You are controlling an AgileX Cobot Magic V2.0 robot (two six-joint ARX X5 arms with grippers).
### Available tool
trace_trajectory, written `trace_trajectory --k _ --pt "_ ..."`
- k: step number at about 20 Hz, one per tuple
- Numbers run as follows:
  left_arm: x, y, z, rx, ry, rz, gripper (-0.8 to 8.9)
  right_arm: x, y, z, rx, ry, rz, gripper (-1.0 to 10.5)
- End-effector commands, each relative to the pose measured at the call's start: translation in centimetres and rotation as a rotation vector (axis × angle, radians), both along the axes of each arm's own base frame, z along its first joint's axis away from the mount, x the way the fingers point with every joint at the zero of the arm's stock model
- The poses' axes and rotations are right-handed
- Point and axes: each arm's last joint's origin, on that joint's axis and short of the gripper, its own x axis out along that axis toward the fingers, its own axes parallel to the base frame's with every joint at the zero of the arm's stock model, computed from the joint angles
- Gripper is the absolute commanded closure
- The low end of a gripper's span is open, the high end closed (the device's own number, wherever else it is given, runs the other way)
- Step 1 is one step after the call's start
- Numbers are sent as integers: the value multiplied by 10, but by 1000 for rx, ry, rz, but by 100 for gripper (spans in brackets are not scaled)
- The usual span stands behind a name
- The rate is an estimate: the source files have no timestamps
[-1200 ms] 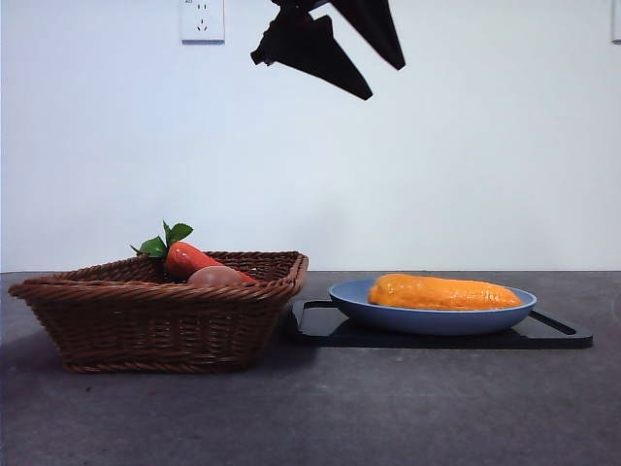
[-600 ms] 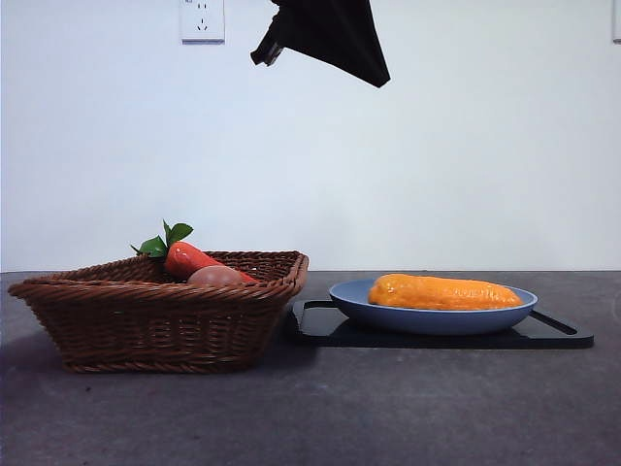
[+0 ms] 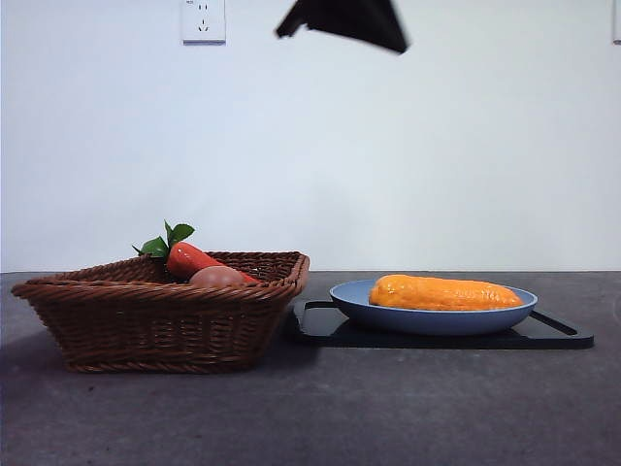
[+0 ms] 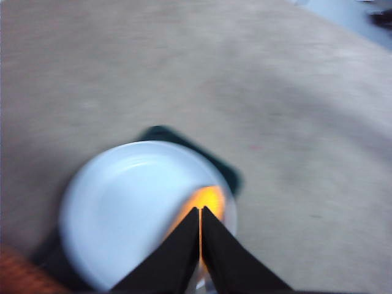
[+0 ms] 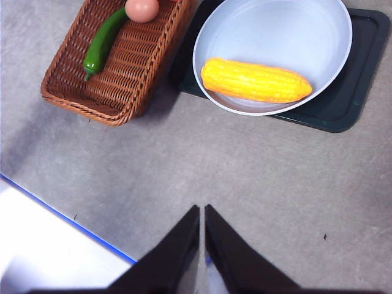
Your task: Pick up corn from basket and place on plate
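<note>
The basket [image 3: 160, 316] sits beside a black tray [image 3: 553, 335] bearing the plate [image 3: 432, 316]. The right wrist view reveals a green pepper [image 5: 103, 44] lying in the basket, hidden in the front view, where a carrot [image 3: 189, 259] pokes above the rim. The corn [image 5: 256, 80] lies on the plate. High above it hangs the left gripper [image 4: 200, 211], jaws pressed together, empty. The right gripper [image 5: 202, 211], likewise closed and empty, hovers well apart over bare table.
</note>
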Motion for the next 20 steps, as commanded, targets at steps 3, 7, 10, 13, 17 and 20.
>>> trace_trajectory --k 3,7,10,13,17,20 --pt "-15 64 59 -42 -145 105 809 2 1 3 0 -20 11 945" --pt "-53 148 95 -106 -286 292 809 2 1 3 -1 -22 10 945" --pt "-89 200 83 -136 -403 452 809 2 1 3 0 -22 11 945" --pt "-130 239 43 -140 -516 613 809 2 1 3 0 -22 11 945" --pt "-169 257 -27 -133 -604 733 810 2 1 3 -1 -22 10 945" --pt "-186 260 -76 -133 -636 782 810 2 1 3 0 -22 11 945"
